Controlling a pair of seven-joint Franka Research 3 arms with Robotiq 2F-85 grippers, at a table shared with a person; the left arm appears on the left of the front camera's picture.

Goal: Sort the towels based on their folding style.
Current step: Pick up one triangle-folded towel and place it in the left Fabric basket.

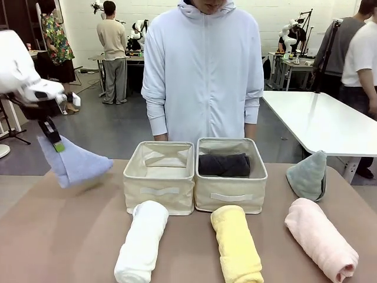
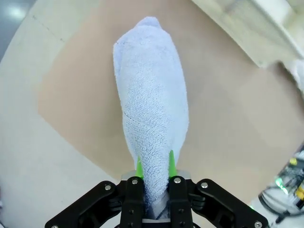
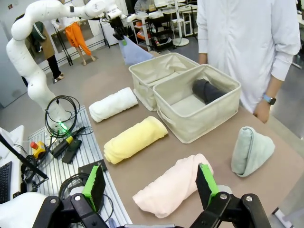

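the left fingers (image 2: pixel 171 164) clamp the lavender-blue cone towel (image 2: pixel 152 95) by its narrow tip; soft, light terry likely unfolds if jolted. the right fingers (image 3: pixel 205 179) stand apart.

a lavender-blue cone-folded towel (image 1: pixel 73 162) is hanging in the air well to the left of the right-hand basket (image 1: pixel 231 203), its narrow tip being pinched by the left gripper (image 1: pixel 57 144). a dark grey roll (image 1: pixel 224 164) is lying inside that basket. a yellow roll (image 1: pixel 235 242) is lying just in front of it, with a white roll (image 1: pixel 141 242) lying front-left and a pink roll (image 1: pixel 321 239) lying angled front-right. a grey-green cone (image 1: pixel 307 175) is standing upright to its right.
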